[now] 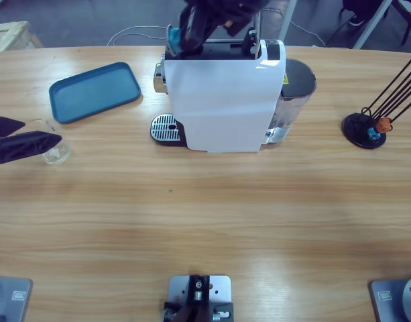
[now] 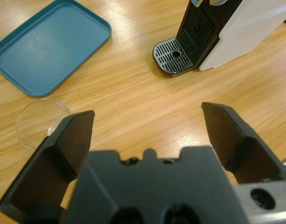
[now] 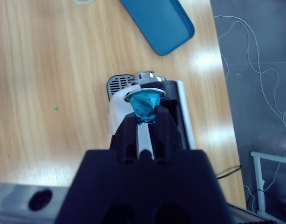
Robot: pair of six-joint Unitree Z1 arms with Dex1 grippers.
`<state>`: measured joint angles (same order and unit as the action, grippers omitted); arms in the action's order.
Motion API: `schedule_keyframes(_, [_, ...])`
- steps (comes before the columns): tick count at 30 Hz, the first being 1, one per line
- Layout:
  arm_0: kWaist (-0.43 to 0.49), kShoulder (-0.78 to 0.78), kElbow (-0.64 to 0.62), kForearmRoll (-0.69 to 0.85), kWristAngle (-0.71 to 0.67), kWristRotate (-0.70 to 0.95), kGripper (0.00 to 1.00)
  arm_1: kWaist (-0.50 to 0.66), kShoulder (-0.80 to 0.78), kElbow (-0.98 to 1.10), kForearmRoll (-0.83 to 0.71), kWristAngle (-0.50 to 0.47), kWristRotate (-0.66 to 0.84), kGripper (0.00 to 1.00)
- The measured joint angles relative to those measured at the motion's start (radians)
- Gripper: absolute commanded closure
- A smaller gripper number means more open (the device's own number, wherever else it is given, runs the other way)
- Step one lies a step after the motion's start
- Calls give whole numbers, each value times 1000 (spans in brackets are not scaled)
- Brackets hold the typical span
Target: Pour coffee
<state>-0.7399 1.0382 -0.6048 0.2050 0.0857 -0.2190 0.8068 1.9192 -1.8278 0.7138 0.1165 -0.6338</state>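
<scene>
A white coffee machine point(image 1: 222, 100) stands at the back middle of the table, its drip tray point(image 1: 165, 129) facing left. My right gripper point(image 1: 181, 39) hangs over the machine's top, shut on a blue capsule point(image 1: 172, 35). The right wrist view shows that capsule point(image 3: 145, 105) pinched at my right gripper point(image 3: 146, 118), just above the machine's top opening point(image 3: 143, 89). At the table's left edge my left gripper point(image 1: 42, 131) is open beside a clear glass cup point(image 1: 55, 147). In the left wrist view the cup point(image 2: 38, 120) lies by the left finger point(image 2: 70, 140) of my left gripper point(image 2: 147, 113).
A blue tray point(image 1: 94, 91) lies at the back left, beyond the cup. A black capsule stand point(image 1: 366, 129) with thin rods sits at the far right. The machine's grey water tank point(image 1: 296, 90) sticks out on its right side.
</scene>
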Motion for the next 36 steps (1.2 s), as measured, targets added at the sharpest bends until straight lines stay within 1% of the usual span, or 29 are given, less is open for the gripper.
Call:
schedule_keyframes(8, [0,-2,7,-5,0,0,13,-2,44,-61,6,-19,-2,1000])
schedule_keyframes(15, [0,-12,11,-8,0,0,13,-2,70,-65,23,-32,-2,1000])
schedule_keyframes(36, [0,-15,17,-12,0,0,13,-14,70,-67,48,-72,-12,1000])
